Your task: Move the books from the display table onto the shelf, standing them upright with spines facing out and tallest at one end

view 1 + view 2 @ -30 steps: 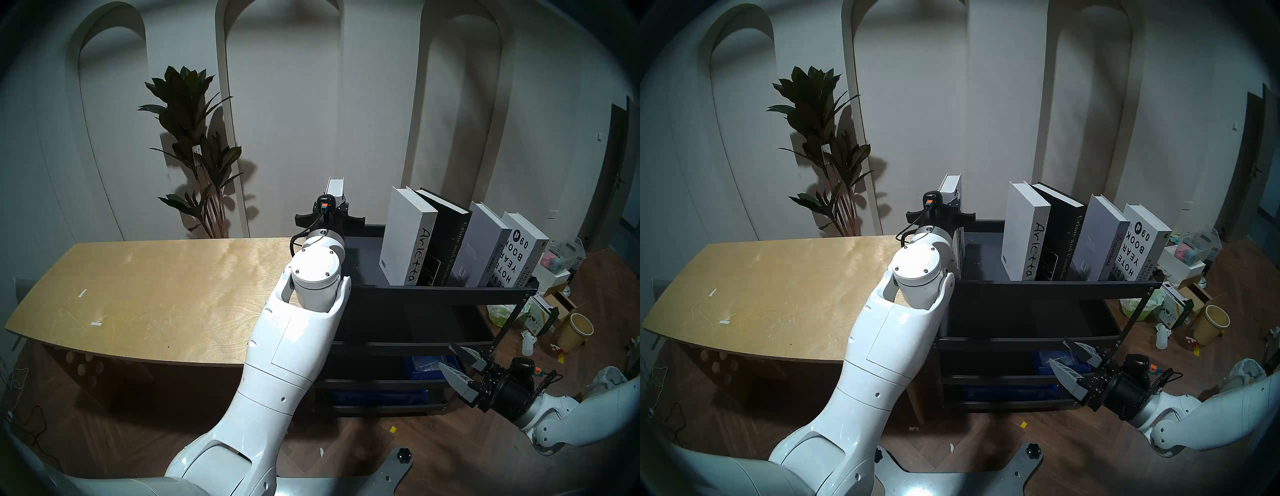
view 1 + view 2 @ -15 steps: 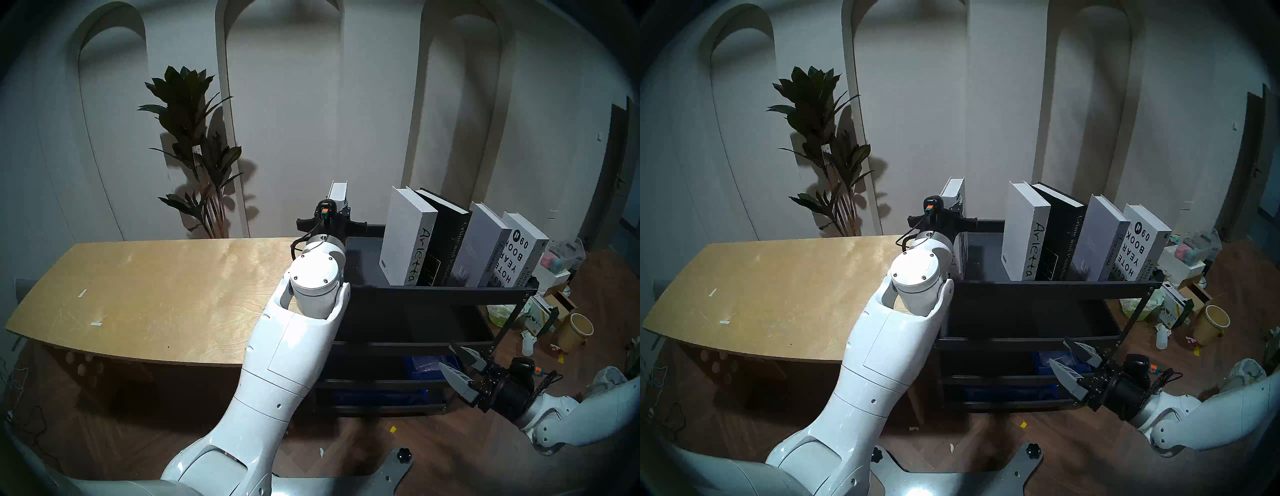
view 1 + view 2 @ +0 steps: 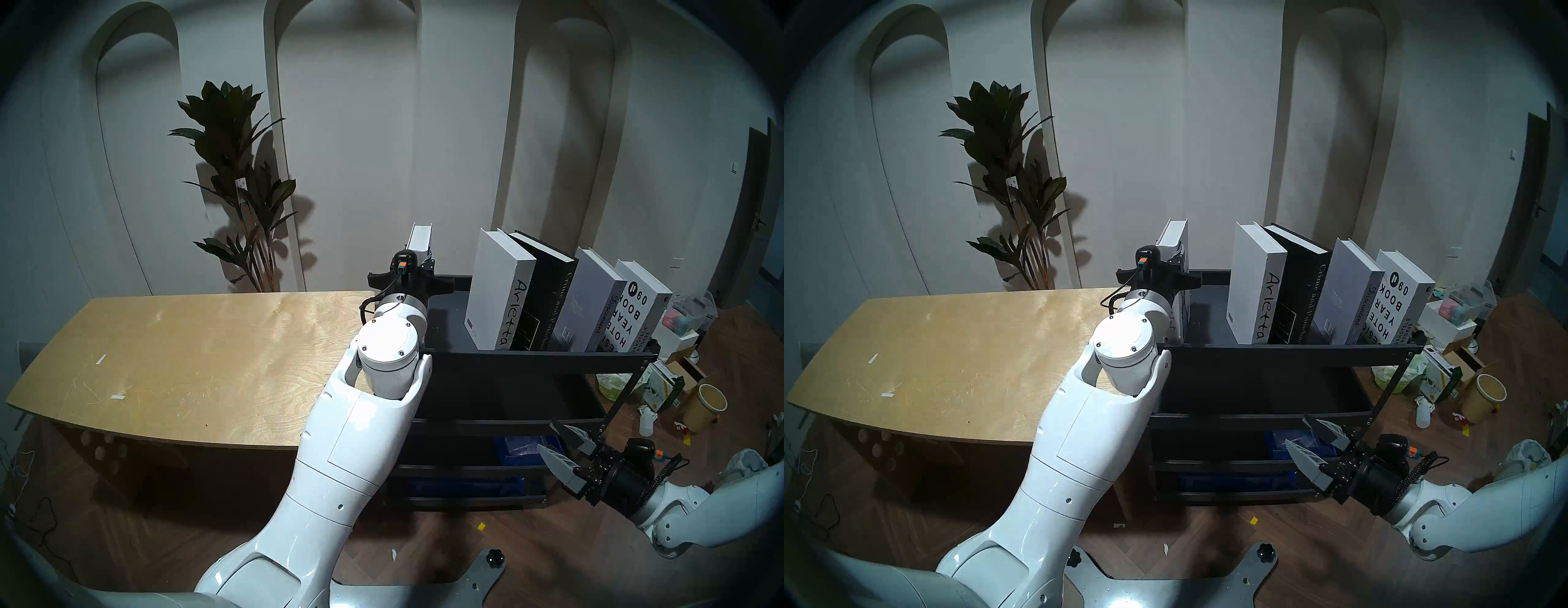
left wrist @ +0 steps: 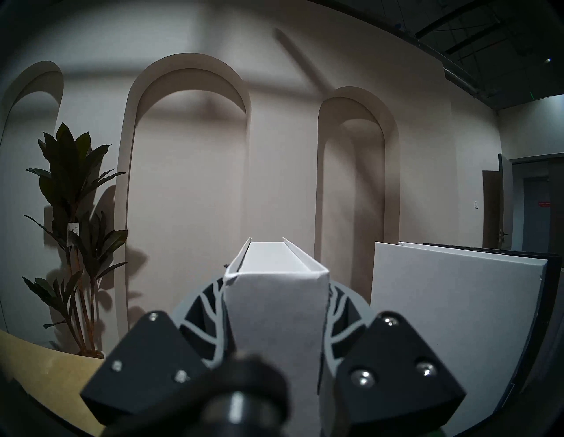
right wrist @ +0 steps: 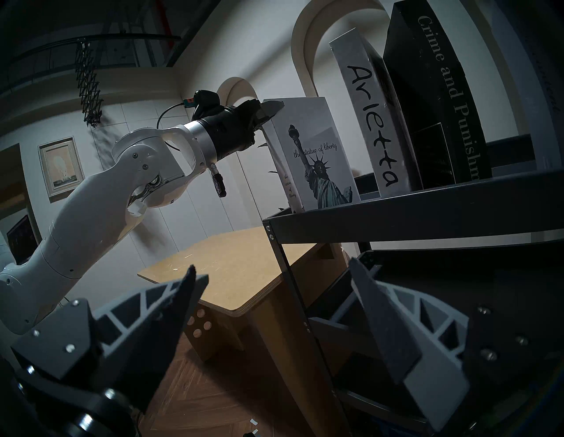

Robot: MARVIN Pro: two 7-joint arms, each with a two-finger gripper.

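statue of liberty book (image 5: 317, 158) between left gripper (image 4: 276, 311) fingers

The Statue of Liberty book (image 5: 308, 152) is pale grey with a dark statue print. The "Arietta" book (image 3: 498, 288) is white with black lettering, its neighbour (image 3: 547, 293) black, the next (image 3: 592, 297) grey. The surface (image 3: 191, 361) is light wood-grained, the shelf (image 3: 539, 363) black, the plant (image 3: 237, 170) dark green.

white book spine (image 3: 514, 314): "Arietta" | black book spine (image 5: 448, 100): "Crime and Punishm…", rest hidden | grey book spine (image 3: 604, 316): "Discontent" | white book spine (image 3: 632, 318): "09 BOOK YEAR HOTE…", partly hidden | pale grey book cover (image 5: 317, 158): "the statue of liberty"
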